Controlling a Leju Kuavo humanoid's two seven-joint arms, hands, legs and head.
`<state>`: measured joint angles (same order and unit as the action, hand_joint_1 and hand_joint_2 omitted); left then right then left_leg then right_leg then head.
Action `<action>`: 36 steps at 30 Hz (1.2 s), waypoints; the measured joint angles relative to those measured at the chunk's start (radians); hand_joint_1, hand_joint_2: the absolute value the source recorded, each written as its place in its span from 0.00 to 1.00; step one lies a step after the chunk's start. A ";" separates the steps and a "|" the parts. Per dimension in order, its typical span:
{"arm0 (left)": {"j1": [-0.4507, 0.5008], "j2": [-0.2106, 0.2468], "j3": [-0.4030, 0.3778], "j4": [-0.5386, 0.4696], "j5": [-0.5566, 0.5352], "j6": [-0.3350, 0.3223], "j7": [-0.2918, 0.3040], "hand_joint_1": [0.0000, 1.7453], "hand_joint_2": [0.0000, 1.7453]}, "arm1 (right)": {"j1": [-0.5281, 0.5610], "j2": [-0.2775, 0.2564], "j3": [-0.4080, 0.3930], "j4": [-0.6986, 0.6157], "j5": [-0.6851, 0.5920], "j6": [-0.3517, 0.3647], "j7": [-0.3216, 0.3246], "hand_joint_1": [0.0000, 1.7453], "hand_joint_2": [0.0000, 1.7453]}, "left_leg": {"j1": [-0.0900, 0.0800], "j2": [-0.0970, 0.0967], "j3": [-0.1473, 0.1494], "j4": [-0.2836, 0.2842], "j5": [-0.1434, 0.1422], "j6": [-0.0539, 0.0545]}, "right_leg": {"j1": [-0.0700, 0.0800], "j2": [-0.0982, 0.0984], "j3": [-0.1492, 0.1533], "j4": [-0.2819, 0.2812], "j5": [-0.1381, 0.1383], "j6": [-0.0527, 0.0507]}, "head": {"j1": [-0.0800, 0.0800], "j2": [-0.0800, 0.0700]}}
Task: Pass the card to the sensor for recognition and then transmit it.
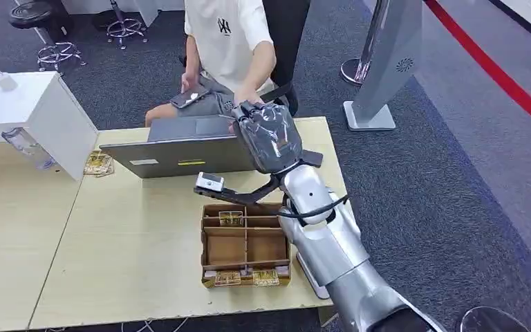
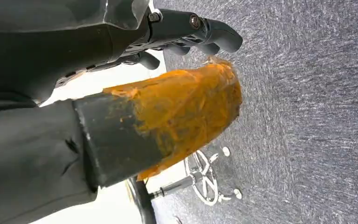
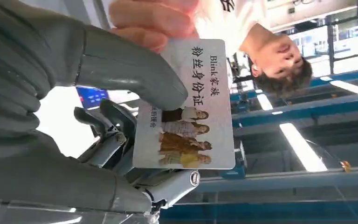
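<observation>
The right hand (image 3: pixel 98 121) is raised over the far edge of the pale wooden worktop (image 1: pixel 138 277), and the white plastic photo card with black printed characters (image 3: pixel 191 107) is pinched between its thick grey thumb and dark fingers (image 3: pixel 107 116). The card's long axis runs outward from the hand toward the seated person, whose fingers (image 3: pixel 144 23) already touch its far end, so the handover appears near. The left hand (image 2: pixel 182 32) hangs by the floor, open and empty.

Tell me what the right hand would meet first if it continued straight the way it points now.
Probably the person's hand, already touching the card that the right hand holds out over the laptop; depth is unclear.
</observation>
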<state>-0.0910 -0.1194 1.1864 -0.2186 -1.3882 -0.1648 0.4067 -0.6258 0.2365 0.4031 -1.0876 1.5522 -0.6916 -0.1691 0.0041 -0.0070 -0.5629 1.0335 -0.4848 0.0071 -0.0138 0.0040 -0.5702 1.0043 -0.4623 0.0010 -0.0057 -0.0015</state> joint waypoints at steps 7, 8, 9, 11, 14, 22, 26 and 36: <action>0.000 0.002 -0.010 0.000 0.000 -0.003 0.002 0.00 0.00 | -0.031 -0.041 0.082 0.046 0.001 0.000 0.096 0.00 1.00 | 0.000 0.000 0.000 0.000 0.000 0.000 | 0.000 0.000 0.000 0.000 0.000 0.000 | 0.000 0.000; 0.000 0.002 -0.011 0.000 0.000 -0.003 0.002 0.00 0.00 | -0.031 -0.046 0.089 0.047 0.001 0.000 0.102 0.00 1.00 | 0.000 0.000 0.000 0.000 0.000 0.000 | 0.000 0.000 0.000 0.000 0.000 0.000 | 0.000 0.000; 0.001 0.002 -0.011 0.000 0.000 -0.003 0.002 0.00 0.00 | -0.029 -0.053 0.095 0.047 0.000 0.000 0.107 0.00 1.00 | 0.000 0.000 0.000 0.000 0.000 0.000 | 0.000 0.000 0.000 0.000 0.000 0.000 | 0.000 0.000; 0.001 0.002 -0.011 0.000 0.003 -0.002 0.002 0.00 0.00 | -0.018 -0.065 0.101 0.035 -0.005 -0.001 0.105 0.00 1.00 | 0.000 0.000 0.000 0.000 0.000 0.000 | 0.000 0.000 0.000 0.000 0.000 0.000 | 0.000 0.000; 0.001 0.002 -0.011 0.000 0.006 0.003 0.002 0.00 0.00 | 0.028 -0.073 0.093 -0.022 -0.041 -0.001 0.053 0.00 1.00 | 0.000 0.000 0.000 0.000 0.000 0.000 | 0.000 0.000 -0.001 0.000 0.000 0.000 | 0.000 0.000; 0.003 -0.002 -0.011 0.000 0.033 0.026 0.013 0.00 0.00 | 0.262 -0.009 -0.060 -0.250 -0.233 -0.001 -0.362 0.00 1.00 | 0.000 -0.002 -0.002 0.000 0.000 0.000 | 0.000 -0.001 -0.002 0.000 -0.001 0.000 | 0.000 0.000; 0.004 -0.006 -0.011 0.000 0.044 0.040 0.021 0.00 0.00 | 0.389 0.038 -0.112 -0.336 -0.364 -0.001 -0.464 0.00 1.00 | 0.000 -0.002 -0.003 0.000 0.000 0.000 | 0.000 -0.001 -0.003 0.000 -0.001 0.000 | 0.000 0.000; 0.004 -0.016 0.000 0.000 0.056 0.062 0.023 0.00 0.00 | 0.561 0.018 -0.077 -0.449 -0.457 -0.001 -0.413 0.27 1.00 | 0.000 -0.001 -0.004 0.000 0.000 0.000 | 0.000 0.000 -0.004 -0.001 0.000 0.000 | 0.000 0.000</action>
<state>-0.0869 -0.1358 1.1864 -0.2186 -1.3321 -0.1030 0.4295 -0.0650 0.2540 0.3266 -1.5370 1.0948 -0.6924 -0.5825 0.0040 -0.0081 -0.5666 1.0334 -0.4850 0.0071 -0.0139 0.0036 -0.5738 1.0036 -0.4626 0.0013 -0.0053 -0.0015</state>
